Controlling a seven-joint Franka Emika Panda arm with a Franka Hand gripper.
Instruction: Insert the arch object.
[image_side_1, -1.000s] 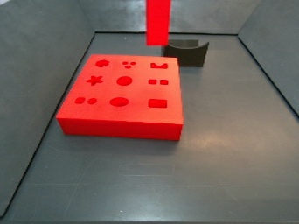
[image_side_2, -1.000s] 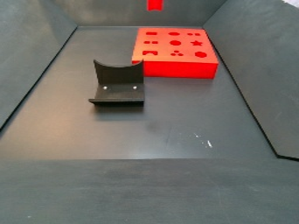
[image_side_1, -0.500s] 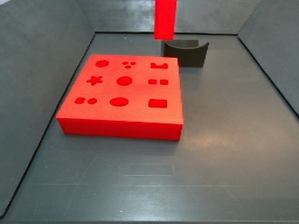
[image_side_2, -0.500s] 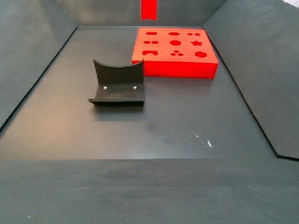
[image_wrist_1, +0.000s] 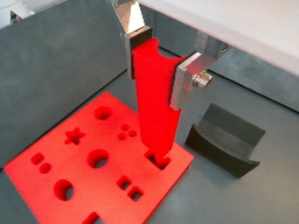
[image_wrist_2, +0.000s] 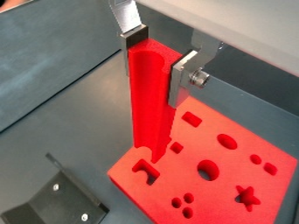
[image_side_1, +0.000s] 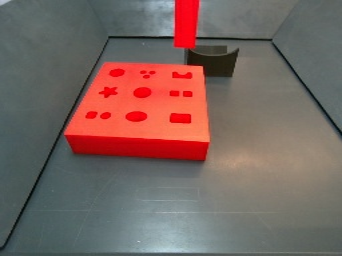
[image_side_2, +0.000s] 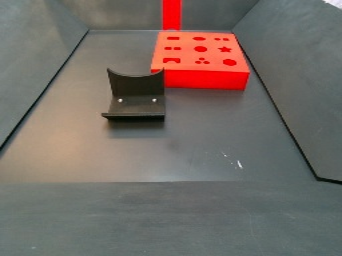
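We see a flat red board (image_side_1: 140, 107) lying on the dark grey counter (image_side_1: 254, 190). Its top has many shaped holes: a star, circles, squares, and an arch form near one corner. A dark fixture (image_side_2: 134, 95) with a curved notch stands on the counter, apart from the board, near that corner. Grey walls (image_side_2: 40, 40) rise around the counter.

Dark grey floor (image_side_2: 187, 150), grey walls (image_side_2: 40, 40) around.
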